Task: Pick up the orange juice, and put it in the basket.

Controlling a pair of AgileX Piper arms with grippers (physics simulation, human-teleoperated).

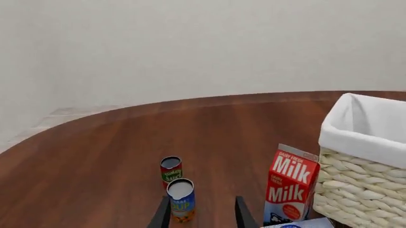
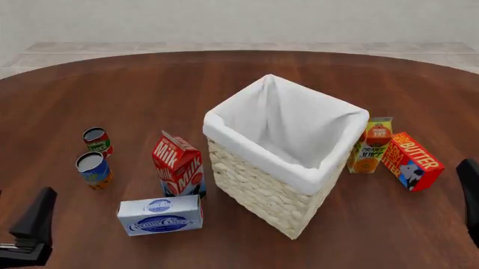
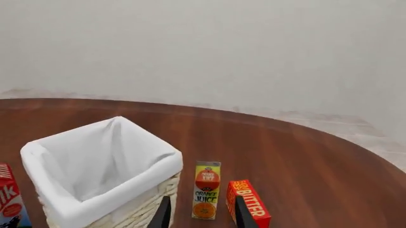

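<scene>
The orange juice (image 2: 369, 145) is a slim yellow-green carton standing upright on the table, just right of the basket (image 2: 254, 193) and left of the butter box. The right wrist view shows the orange juice (image 3: 206, 190) beyond the fingertips, between the basket (image 3: 136, 209) and the butter box. My right gripper (image 3: 203, 216) is open and empty, well short of the carton; only its dark edge (image 2: 471, 193) shows at the front view's right border. My left gripper (image 1: 201, 219) is open too, low at the near left (image 2: 31, 227).
A Milk carton (image 2: 178, 163) stands left of the basket, with a cream cheese box (image 2: 160, 214) lying in front of it. Two cans (image 2: 93, 170) (image 2: 97, 141) stand further left. The red butter box (image 2: 411, 161) lies right of the juice. The round table's far edge curves behind.
</scene>
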